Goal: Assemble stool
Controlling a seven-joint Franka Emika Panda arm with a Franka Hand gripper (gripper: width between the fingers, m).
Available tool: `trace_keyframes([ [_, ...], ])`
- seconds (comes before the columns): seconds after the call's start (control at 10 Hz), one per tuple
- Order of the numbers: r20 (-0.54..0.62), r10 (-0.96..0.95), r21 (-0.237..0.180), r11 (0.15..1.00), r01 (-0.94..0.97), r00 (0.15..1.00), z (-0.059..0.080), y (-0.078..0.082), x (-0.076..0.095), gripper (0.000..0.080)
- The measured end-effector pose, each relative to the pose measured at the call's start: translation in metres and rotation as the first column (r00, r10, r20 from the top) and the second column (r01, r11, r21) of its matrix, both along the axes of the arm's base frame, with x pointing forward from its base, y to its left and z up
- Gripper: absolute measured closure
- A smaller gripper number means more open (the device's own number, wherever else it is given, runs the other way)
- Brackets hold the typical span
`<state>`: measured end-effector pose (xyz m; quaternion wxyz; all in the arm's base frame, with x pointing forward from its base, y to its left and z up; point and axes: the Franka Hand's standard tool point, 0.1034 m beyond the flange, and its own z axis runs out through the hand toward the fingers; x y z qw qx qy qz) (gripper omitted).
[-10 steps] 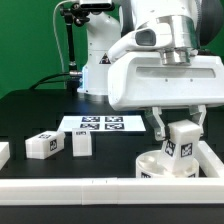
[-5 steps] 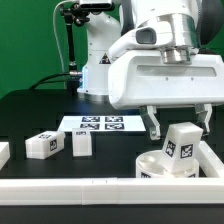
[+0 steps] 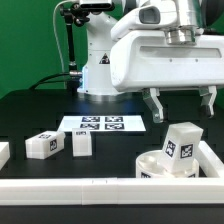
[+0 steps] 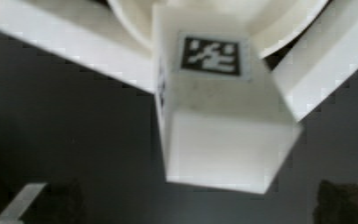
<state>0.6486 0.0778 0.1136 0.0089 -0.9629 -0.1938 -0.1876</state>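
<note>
One white blocky plastic leg stands in the round white plastic seat at the exterior view's near right, so my claw hangs just above it, open and holding nothing.

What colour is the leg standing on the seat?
The leg is white with a black-and-white square tag, clearest in the wrist view.

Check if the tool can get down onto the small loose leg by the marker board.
Likely yes. The tool hangs open and empty over the seat, and the loose leg lies on bare table with nothing above it; its neighbour sits apart from it.
</note>
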Motion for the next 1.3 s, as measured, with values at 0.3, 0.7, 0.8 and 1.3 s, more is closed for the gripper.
trace_keyframes([
  [0.3, -0.125, -0.024, 0.01, 1.0, 0.025, 0.992, 0.004, -0.001, -0.006, 0.0151],
  [0.7, -0.254, -0.009, 0.005, 1.0, 0.011, 0.967, 0.002, 0.006, -0.012, 0.0151],
  [0.8, -0.256, 0.01, 0.003, 1.0, -0.009, 0.967, -0.002, 0.005, -0.008, 0.0151],
  [1.3, -0.338, 0.066, -0.003, 0.997, -0.071, 0.939, -0.01, 0.009, -0.008, 0.0151],
])
